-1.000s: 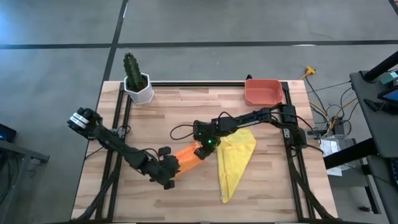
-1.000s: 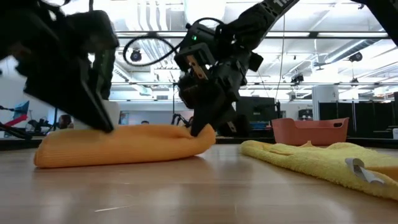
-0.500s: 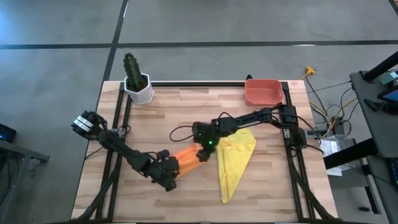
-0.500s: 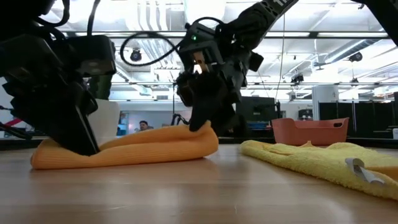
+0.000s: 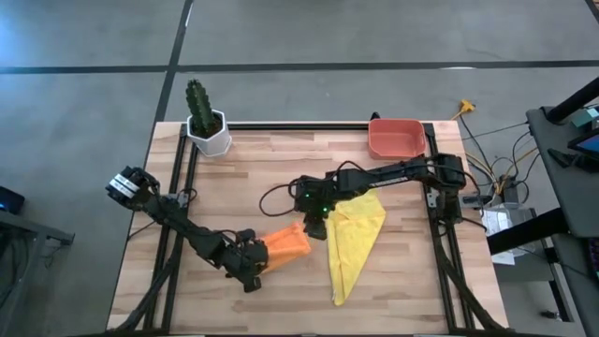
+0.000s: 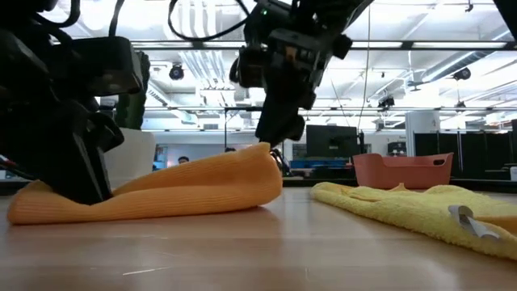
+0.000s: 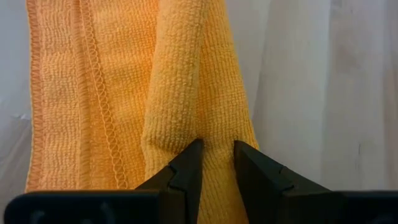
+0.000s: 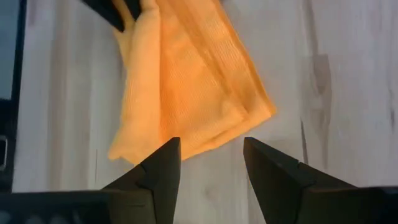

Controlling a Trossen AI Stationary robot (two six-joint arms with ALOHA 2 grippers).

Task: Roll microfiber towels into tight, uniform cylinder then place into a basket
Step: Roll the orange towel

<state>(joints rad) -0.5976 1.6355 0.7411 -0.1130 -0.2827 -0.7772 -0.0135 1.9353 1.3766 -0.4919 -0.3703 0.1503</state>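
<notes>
The orange towel (image 5: 285, 245), loosely folded into a thick strip, lies on the wooden table near its middle. My left gripper (image 5: 251, 269) is shut on the towel's left end (image 6: 56, 202). My right gripper (image 5: 314, 221) hangs open just above the towel's right end (image 6: 262, 162), touching nothing; its wrist view looks down on the cloth (image 8: 186, 87). The yellow towel (image 5: 354, 245) lies spread out to the right, flat on the table. The salmon-red basket (image 5: 396, 138) stands at the far right edge. My left gripper pinches a raised fold (image 7: 214, 138) at the orange towel's left end between its two fingers (image 7: 188, 169). The fingers slant down from the table's left and near side. The towel lies slack on the table, stretching away from the fingers.
A white pot with a green cactus (image 5: 206, 120) stands at the far left corner. Black frame rails (image 5: 178, 187) run along the table's left and right sides. Bare wood lies between the towels and the far edge.
My right gripper has opened, let go of the orange towel's right end, rolled its wrist and risen above it. That end has settled onto the table, a little nearer the front edge. My left gripper has kept its hold on the left end.
</notes>
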